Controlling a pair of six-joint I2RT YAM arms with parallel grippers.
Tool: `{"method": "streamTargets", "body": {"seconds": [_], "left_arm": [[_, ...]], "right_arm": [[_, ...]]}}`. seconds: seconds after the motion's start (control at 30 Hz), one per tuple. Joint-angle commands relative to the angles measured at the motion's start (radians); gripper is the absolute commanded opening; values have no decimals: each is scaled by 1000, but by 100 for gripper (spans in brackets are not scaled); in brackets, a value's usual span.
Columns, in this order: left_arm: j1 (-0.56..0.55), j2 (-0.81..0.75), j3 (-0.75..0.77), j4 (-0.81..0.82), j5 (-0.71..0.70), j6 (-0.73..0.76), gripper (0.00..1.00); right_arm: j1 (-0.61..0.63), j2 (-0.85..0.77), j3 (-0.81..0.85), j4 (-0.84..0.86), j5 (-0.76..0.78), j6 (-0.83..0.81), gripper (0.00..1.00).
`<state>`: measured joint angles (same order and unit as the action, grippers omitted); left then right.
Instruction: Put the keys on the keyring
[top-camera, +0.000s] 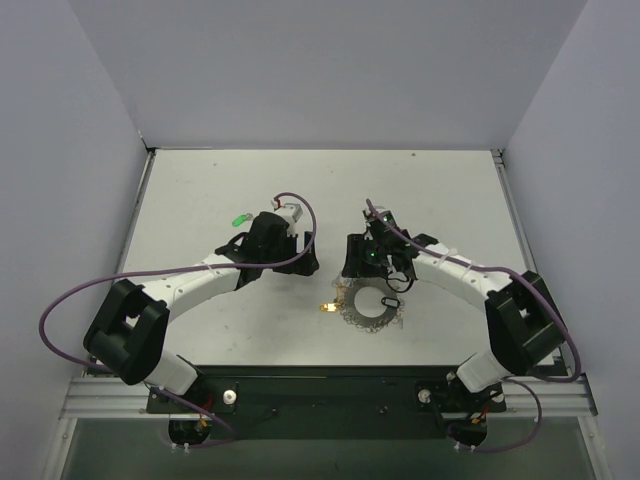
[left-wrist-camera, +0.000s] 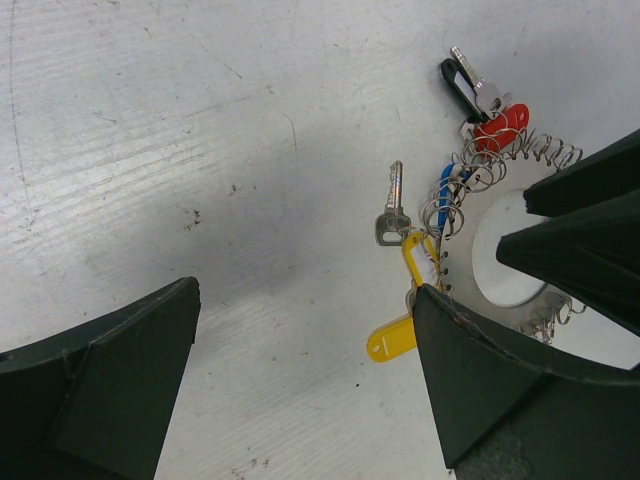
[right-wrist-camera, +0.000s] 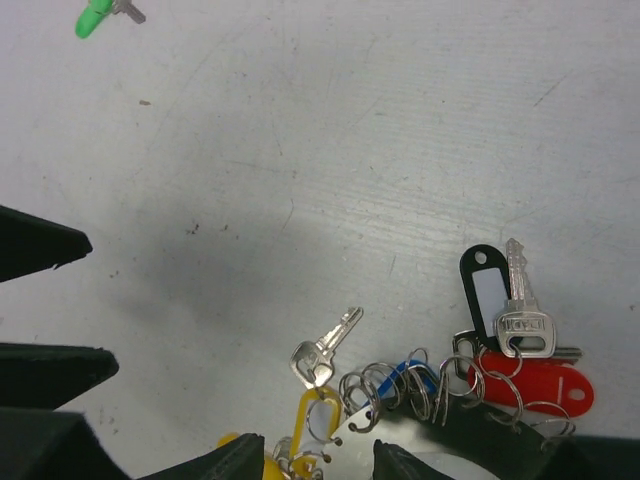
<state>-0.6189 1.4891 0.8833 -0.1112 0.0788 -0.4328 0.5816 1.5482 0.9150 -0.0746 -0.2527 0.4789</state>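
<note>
Grey-walled white bench (top-camera: 200, 190) held the keyring (top-camera: 368, 312) lower centre beneath the right gripper (left-wrist-camera: 512, 228), jaws partly parted, so the left gripper (left-wrist-camera: 300, 400), jaws wide apart, would probably best pinch the loose green key (top-camera: 238, 219), upper left, by its plastic head, leaving the metal end free.

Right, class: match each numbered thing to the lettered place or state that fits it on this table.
1 green key
2 black tag
3 yellow tag
4 left gripper

A linked to a small silver key
B wide open
C alone, far from the ring
D has a white window

Pairs: 1-C, 2-D, 3-A, 4-B
</note>
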Motion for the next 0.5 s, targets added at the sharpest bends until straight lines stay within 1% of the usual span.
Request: {"method": "streamTargets", "body": {"seconds": [0.0,0.2,0.37,0.47], "left_arm": [[5,-16,22,11,-1,14,98],[5,-15,23,10,4,16,97],[5,-32,3,13,12,20,97],[5,-33,-17,11,15,25,97]], "right_arm": [[18,-106,-34,-74,-2,-62,48],[66,-148,-85,-132,6,-77,50],[83,-187,-113,-191,36,-51,47],[107,-224,-113,-272,64,-28,44]]}}
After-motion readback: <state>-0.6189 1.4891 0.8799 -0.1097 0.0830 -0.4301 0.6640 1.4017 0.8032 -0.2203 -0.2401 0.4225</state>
